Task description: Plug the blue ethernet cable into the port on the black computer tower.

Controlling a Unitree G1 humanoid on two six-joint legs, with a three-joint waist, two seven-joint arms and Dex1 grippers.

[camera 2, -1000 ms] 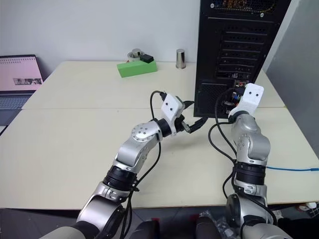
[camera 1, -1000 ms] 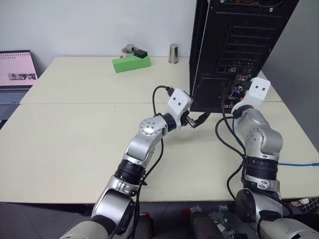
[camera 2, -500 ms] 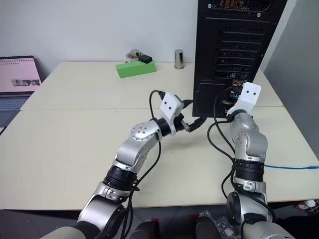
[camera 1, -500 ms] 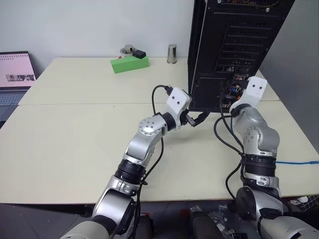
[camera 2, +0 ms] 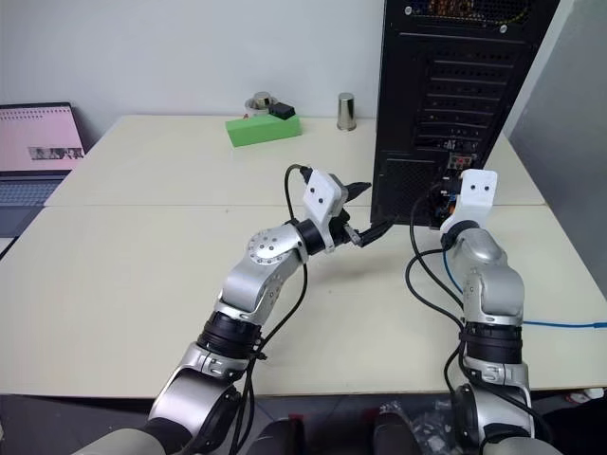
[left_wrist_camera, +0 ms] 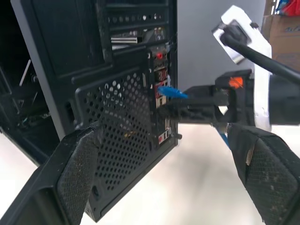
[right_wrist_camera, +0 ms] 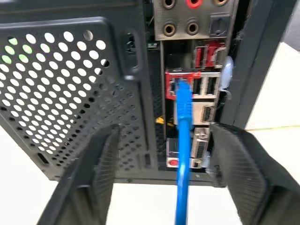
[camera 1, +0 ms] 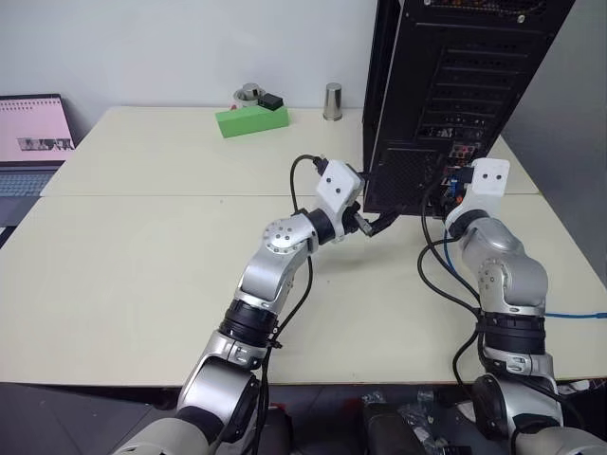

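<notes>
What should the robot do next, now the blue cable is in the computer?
Probably pull the right claw straight back. Its fingers stand open on either side of the blue cable, not gripping it, and the plug already sits in the port on the tower. Backing out straight should avoid snagging the cable.

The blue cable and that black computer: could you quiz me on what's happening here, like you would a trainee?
1. True or false: the blue ethernet cable has its plug seated in the port on the black computer tower.
2. The right gripper has its fingers: A) clamped on the cable, B) spread apart, cable running free between them.
3. What bright object lies on the table near the wall?

Key: 1 true; 2 B; 3 a green block.
</notes>
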